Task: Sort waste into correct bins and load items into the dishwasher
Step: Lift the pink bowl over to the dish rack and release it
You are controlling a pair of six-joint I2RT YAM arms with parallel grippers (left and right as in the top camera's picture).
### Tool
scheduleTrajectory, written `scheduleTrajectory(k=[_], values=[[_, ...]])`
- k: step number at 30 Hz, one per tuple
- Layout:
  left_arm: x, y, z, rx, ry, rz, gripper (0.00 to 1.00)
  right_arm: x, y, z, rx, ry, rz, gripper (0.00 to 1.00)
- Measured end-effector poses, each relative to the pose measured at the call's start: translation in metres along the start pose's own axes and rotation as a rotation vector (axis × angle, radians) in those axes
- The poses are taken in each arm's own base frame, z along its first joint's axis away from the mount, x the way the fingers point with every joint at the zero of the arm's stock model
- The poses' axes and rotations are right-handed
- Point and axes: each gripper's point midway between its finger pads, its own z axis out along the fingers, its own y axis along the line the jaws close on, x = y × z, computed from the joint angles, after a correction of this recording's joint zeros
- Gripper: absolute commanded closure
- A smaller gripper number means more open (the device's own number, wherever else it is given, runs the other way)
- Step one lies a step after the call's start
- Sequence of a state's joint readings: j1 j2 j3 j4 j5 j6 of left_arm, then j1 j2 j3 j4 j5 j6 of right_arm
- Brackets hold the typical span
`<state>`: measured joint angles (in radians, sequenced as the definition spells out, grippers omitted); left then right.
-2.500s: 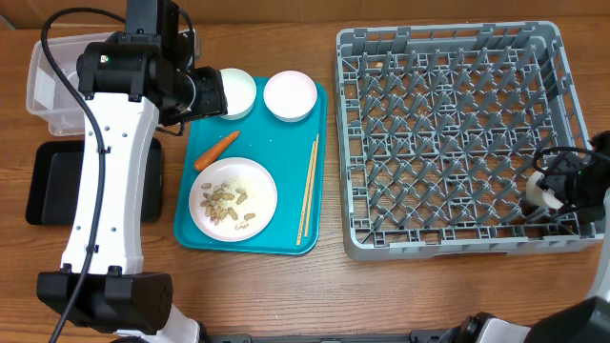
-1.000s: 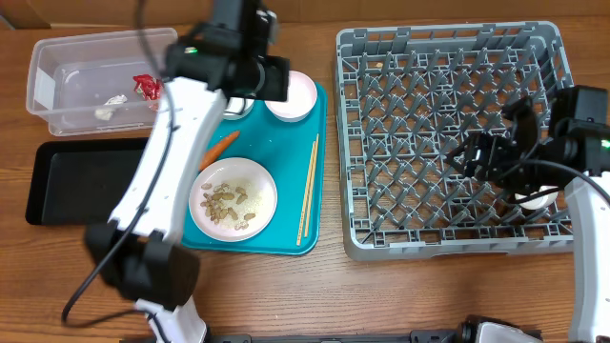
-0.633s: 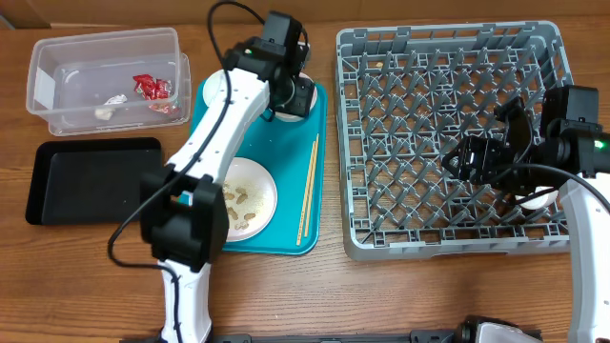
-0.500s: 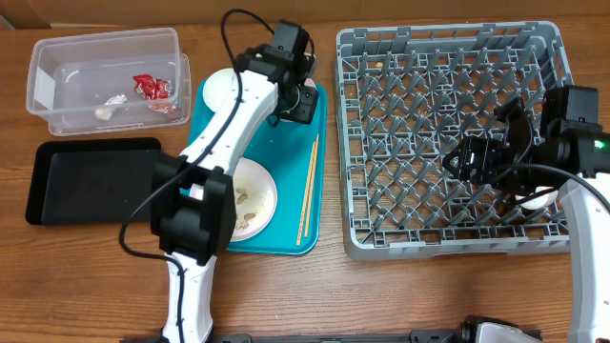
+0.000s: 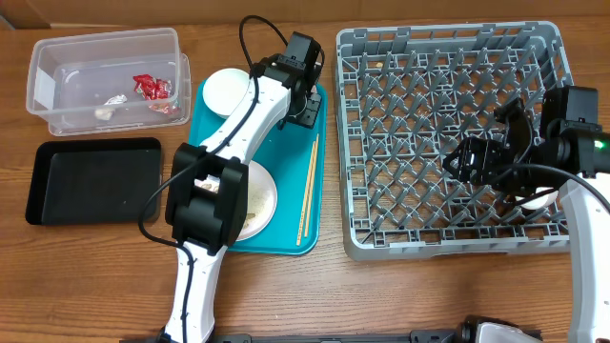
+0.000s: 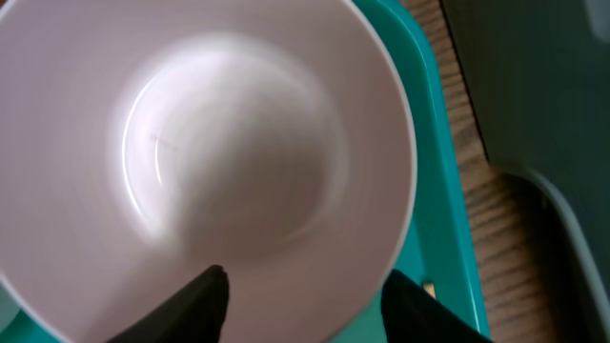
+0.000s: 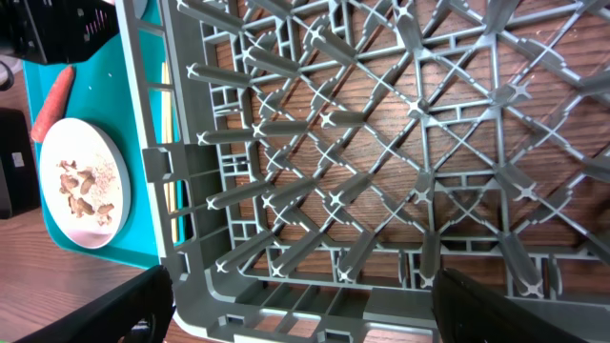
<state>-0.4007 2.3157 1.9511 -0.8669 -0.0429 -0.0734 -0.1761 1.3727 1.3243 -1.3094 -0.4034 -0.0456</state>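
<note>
The left gripper (image 6: pixel 303 305) gapes over a smooth round bowl (image 6: pixel 210 143). The right gripper (image 7: pixel 305 310) gapes above the grey lattice rack (image 7: pixel 381 143).

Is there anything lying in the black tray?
No, the black tray shows only its bare glossy floor in the overhead view.

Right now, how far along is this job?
Done: red wrappers and white scraps lie in the clear tub; a white cup seems set in the dish rack. In hand: the open left gripper hovers over one bowl; the right gripper is open. Left: that bowl, the other bowl, peanut plate, carrot and chopsticks on the teal tray.
</note>
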Motion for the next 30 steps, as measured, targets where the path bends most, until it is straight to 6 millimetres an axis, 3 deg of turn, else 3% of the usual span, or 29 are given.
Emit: scheduleTrajectory(k=[4,14,18,21,27,30], values=[[-0.004,-0.001,0.002,-0.003,-0.016,0.007,0.96,0.000,0.000,0.000,0.000,0.000,0.000,0.11],[-0.001,0.001,-0.002,-0.014,0.001,0.010,0.96,0.000,-0.001,0.000,0.004,0.001,0.000,0.10],[-0.005,0.000,-0.016,-0.007,-0.005,0.009,0.96,0.000,-0.002,0.000,0.014,0.000,0.001,0.10],[-0.017,-0.008,-0.043,0.042,-0.051,0.008,0.96,0.000,-0.004,0.000,0.024,0.000,0.000,0.10],[-0.073,-0.043,-0.156,0.269,-0.344,0.010,0.96,0.000,-0.010,0.000,0.059,0.001,0.001,0.10],[-0.093,-0.067,-0.200,0.421,-0.462,0.018,0.96,0.002,-0.013,0.000,0.074,0.008,0.008,0.10]])
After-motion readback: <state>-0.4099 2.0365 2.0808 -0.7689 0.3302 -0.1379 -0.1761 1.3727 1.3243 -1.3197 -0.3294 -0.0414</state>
